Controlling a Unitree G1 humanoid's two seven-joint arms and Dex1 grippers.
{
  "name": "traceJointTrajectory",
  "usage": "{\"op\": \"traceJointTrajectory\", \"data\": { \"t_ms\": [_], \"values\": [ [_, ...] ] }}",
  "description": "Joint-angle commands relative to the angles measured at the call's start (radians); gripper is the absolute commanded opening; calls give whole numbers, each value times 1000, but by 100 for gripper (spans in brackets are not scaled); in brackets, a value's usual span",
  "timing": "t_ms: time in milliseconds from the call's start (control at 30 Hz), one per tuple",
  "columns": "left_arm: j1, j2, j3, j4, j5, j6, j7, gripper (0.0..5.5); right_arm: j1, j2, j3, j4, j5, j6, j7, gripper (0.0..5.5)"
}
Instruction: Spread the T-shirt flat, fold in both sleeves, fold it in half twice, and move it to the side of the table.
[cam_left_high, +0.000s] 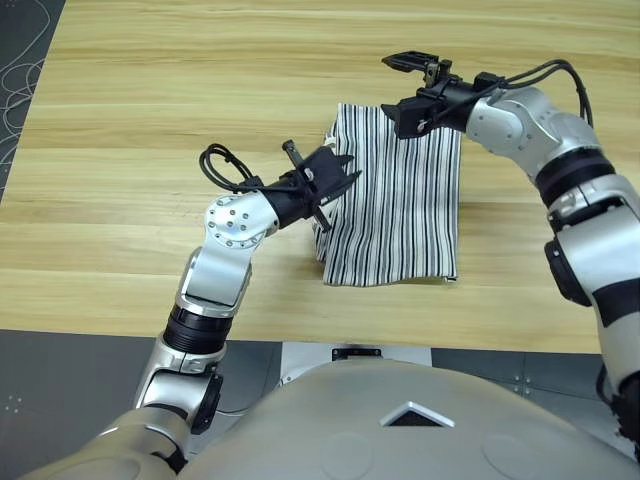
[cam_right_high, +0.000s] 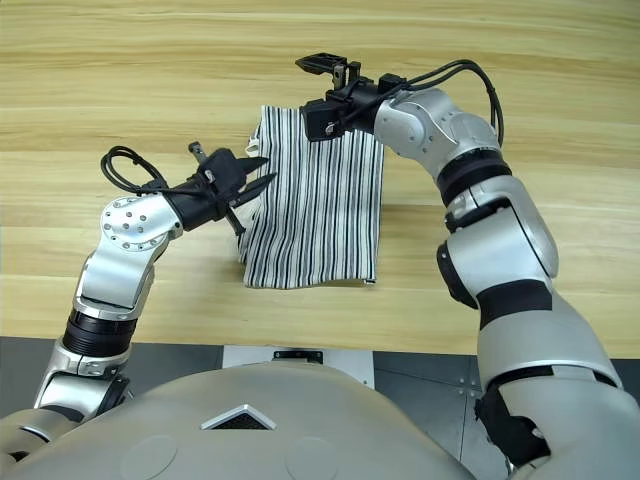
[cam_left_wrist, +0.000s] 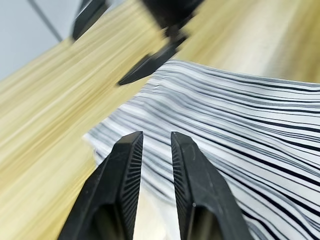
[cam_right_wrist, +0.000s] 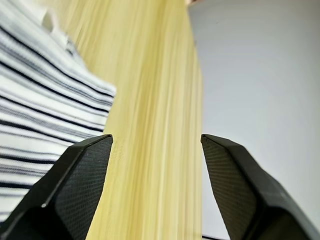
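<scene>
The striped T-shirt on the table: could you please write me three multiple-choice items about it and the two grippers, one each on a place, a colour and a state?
1. Where is the left gripper in relation to the T-shirt?
A. At its left edge
B. At its near right corner
C. Far off, over the bare table

2. What does the T-shirt look like?
A. Plain red
B. White with dark stripes
C. Green with dots

3. How is the right gripper?
A. Shut on a sleeve
B. Shut on nothing
C. Open, holding nothing

Answers:
1 A: in the eye views its fingertips sit at the cloth's left edge.
2 B: thin dark stripes run across the white cloth.
3 C: its wrist view shows a wide gap between the fingers, with nothing between them.
</scene>
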Motion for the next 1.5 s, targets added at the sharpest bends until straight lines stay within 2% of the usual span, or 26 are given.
{"op": "traceJointTrajectory", "data": {
  "t_ms": [33,200,267,367,500,633,700,733,867,1033,1200,1500],
  "values": [
    [28,2,42,-117,-31,77,37,103,110,-72,-45,-166,72,11,86,327],
    [7,2,22,-192,-60,96,35,103,235,-103,-89,-372,153,84,181,327],
    [-40,-20,-16,-68,-60,-1,14,103,322,-108,-102,-459,206,122,222,327],
    [-137,-43,-40,304,-51,-215,-23,103,420,-115,-145,-498,286,132,236,327],
    [-210,41,43,636,-58,-606,-68,103,501,-218,-215,-508,341,-67,214,327],
    [-267,298,107,786,-8,-1095,-163,103,571,-456,-363,-520,96,-327,67,327],
    [-273,390,107,842,46,-1287,-167,103,619,-554,-440,-583,-146,-398,-83,327],
    [-269,437,92,866,118,-1384,-145,103,641,-604,-441,-612,-281,-394,-192,327],
    [-261,562,60,938,497,-1669,11,103,669,-742,-277,-660,-709,-288,-581,327],
    [-251,572,-18,989,773,-1765,171,103,628,-773,-74,-688,-931,-280,-763,327],
    [-307,524,-117,1076,884,-1778,309,103,545,-759,37,-691,-947,-309,-801,327],
    [-424,385,-266,1177,872,-1772,418,103,454,-669,107,-703,-839,-335,-709,327]
  ]
}}
